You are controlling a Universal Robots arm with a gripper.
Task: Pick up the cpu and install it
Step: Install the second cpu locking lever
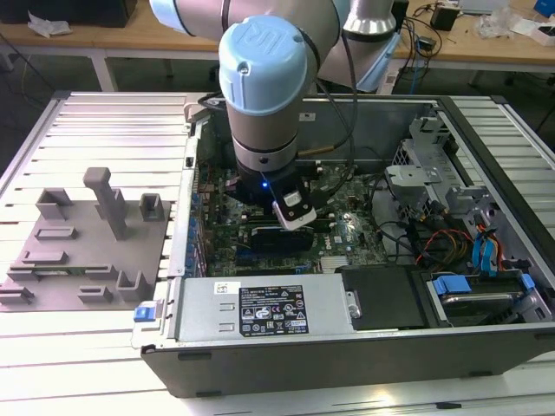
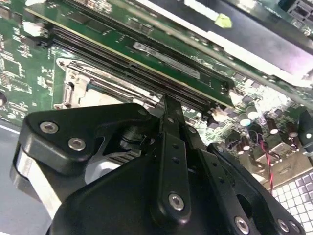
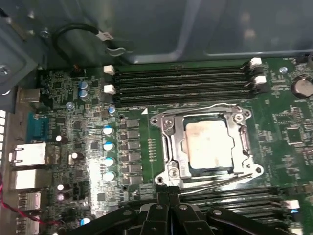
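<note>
gripper [image 3: 168, 193]: black fingers pressed together with no gap between them, nothing held; tips at the edge of the socket [image 3: 208, 144], just beside its metal frame, in the first wrist view. in the second wrist view the gripper [image 2: 168, 105] tips sit between the socket frame and the memory slots [image 2: 161, 63].
cpu [image 3: 208, 142]: flat square chip, silvery top, lying flat inside the socket, framed by the metal rim, apart from the gripper.
motherboard [image 3: 73, 147]: green, carries the socket; rows of memory slots on both sides of it; row of capacitors [image 3: 108, 152] near the socket.
arm [image 1: 264, 95]: reaches down into the open case [image 1: 364, 347] in the exterior view, wrist over the motherboard.
power supply [image 1: 260, 308]: grey box with sticker, along the case's near wall.
fixture plate [image 1: 82, 247]: grey plastic, on the table [image 1: 95, 364], at the exterior view's left of the case.
</note>
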